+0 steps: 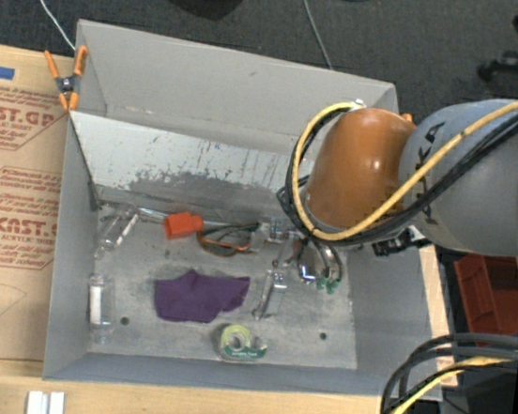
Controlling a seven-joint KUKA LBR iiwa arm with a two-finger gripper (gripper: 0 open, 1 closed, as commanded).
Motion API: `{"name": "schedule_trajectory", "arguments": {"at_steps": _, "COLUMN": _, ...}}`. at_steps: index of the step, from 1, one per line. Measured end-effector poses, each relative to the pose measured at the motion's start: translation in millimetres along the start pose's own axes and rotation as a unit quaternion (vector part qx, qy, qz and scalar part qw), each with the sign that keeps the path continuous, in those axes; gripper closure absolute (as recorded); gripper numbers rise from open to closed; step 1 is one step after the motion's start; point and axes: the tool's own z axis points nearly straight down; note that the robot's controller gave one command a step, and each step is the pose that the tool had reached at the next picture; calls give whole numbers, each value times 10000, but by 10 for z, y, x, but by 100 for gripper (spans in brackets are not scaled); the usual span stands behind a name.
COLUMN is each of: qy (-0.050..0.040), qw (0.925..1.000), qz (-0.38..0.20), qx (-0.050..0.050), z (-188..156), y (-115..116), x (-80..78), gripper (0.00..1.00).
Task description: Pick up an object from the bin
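My gripper (314,264) hangs low over the right part of the bin floor, mostly hidden under the arm's orange cover. Just to its left lies a slim shiny metal piece (272,294), pointing toward the front. A small green bit (330,285) shows at the gripper's right side; what it belongs to I cannot tell. A crumpled purple cloth (198,297) lies further left in the middle of the floor. By the back wall, left of the gripper, lies a pair of brown-rimmed glasses (227,238).
An orange block (182,225) sits by the back wall. A pale green tape roll (240,343) lies near the front wall. Clear plastic pieces (112,230) and a clear tube (97,303) lie along the left wall. The arm covers the bin's right back corner.
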Motion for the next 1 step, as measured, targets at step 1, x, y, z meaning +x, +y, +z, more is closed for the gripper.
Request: {"name": "schedule_trajectory", "arguments": {"at_steps": 1, "qy": -38, "qw": 10000, "qz": 3, "qx": -2, "z": -47, "y": -2, "x": -15, "gripper": 0}}
